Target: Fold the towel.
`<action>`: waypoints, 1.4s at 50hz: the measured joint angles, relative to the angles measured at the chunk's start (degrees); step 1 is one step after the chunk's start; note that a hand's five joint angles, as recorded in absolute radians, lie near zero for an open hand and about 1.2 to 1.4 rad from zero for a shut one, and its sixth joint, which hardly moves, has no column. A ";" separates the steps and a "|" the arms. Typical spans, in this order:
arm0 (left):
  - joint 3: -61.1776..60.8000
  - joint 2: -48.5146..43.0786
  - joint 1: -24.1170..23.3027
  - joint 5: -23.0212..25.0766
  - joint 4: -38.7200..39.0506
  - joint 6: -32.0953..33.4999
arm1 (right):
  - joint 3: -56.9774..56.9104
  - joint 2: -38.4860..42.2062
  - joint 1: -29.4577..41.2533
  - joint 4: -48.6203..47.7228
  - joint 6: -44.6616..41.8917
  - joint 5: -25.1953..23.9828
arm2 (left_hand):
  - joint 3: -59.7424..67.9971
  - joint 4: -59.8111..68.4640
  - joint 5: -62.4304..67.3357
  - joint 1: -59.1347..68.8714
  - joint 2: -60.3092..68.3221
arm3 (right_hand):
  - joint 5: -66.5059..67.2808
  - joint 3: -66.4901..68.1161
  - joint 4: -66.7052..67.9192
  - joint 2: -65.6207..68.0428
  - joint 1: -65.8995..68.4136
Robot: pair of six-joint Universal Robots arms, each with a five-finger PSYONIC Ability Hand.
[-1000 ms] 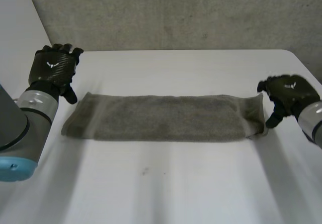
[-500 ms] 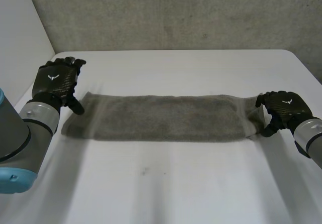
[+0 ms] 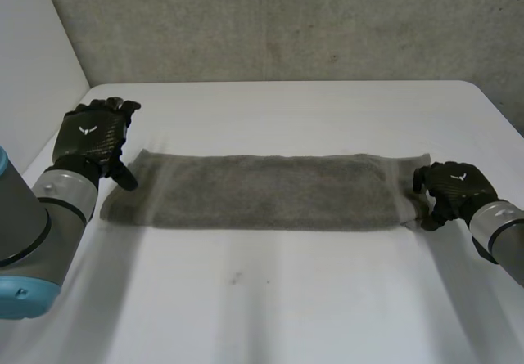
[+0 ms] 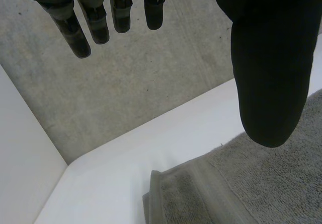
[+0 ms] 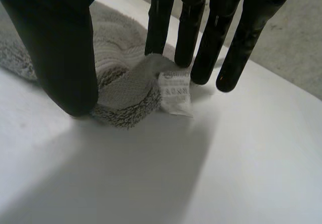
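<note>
A grey towel lies folded into a long strip across the white table. My left hand hovers over the towel's far left corner, open, with straight fingers and the thumb above the cloth. My right hand is down at the towel's right end. In the right wrist view its thumb and fingertips straddle the near right corner and its white label. A wide gap is left between them, and the cloth is not pinched.
A concrete wall runs behind the table. A white panel stands at the left. The table's right edge lies close beyond the right hand. Bare tabletop stretches in front of the towel.
My right hand has come down and inward onto the towel's right corner, its fingers drawing closer to the thumb. My left hand has dropped slightly toward the left end.
</note>
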 measured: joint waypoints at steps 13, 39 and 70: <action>-0.30 0.00 -0.30 0.00 0.00 0.00 | -5.45 4.64 -1.51 -1.50 -0.29 3.38 | 0.00 0.01 0.00 0.00 -0.01 | 32.20 32.48 33.10 31.16 26.15; -0.99 0.42 -0.41 0.06 0.00 0.00 | -3.00 -1.68 -10.86 1.21 2.06 -2.34 | 0.00 0.01 0.02 0.00 -0.02 | 2.29 0.27 0.23 0.75 1.50; -1.20 0.31 -0.87 0.07 0.07 0.00 | -5.34 6.15 -5.05 1.02 10.79 -7.75 | 0.00 0.01 0.00 0.00 -0.02 | -0.76 -2.37 -2.00 -1.57 -0.56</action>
